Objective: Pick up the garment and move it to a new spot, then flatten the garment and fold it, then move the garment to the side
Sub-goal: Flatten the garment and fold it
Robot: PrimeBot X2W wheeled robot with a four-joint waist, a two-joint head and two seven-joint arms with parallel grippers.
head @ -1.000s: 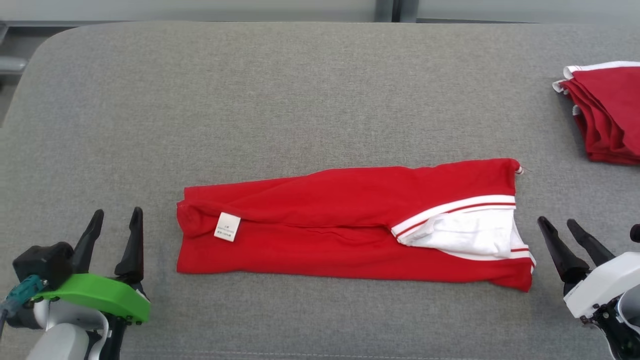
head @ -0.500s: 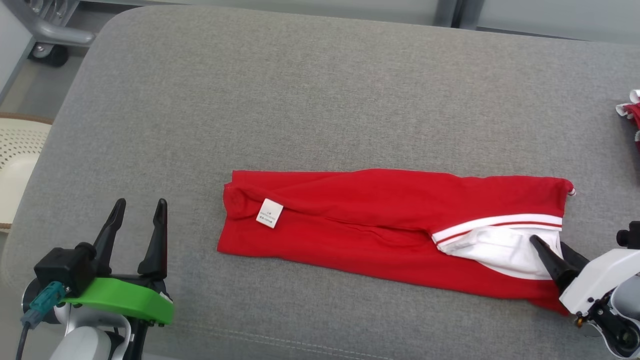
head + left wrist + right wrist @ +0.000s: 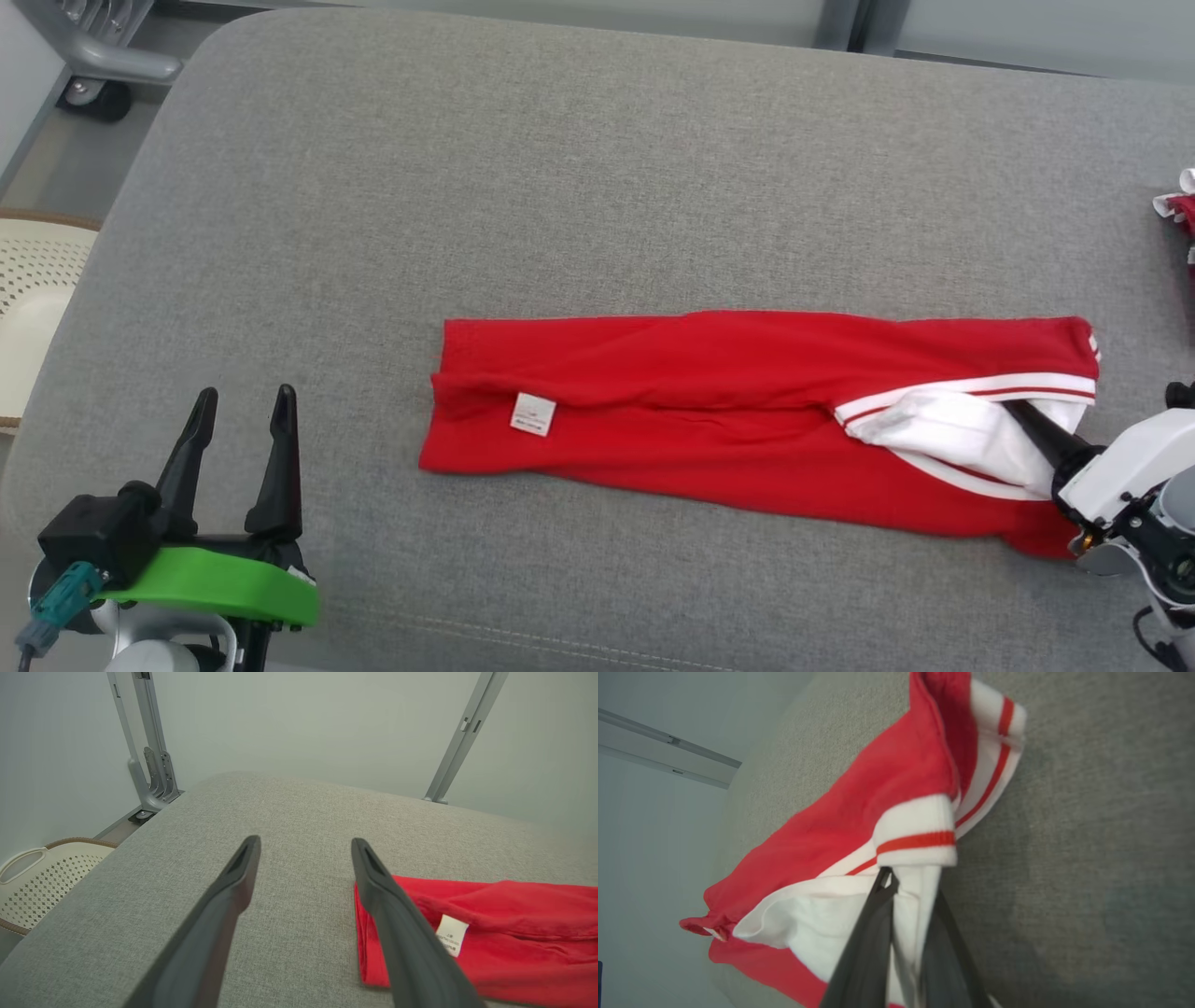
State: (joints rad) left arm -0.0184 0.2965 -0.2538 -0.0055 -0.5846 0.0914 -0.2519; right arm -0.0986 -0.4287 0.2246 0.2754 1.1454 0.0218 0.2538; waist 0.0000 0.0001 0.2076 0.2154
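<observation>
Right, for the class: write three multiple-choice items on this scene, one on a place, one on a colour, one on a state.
1. The label on the garment sits near its: A left end; B right end; C middle.
2. Its trim is: A blue; B white; C yellow.
3. The right gripper is: A open; B shut on the garment; C holding the label.
Key: 1A, it lies by the left edge; 2B, white bands at the right end; 3B, its fingers pinch the cloth.
</observation>
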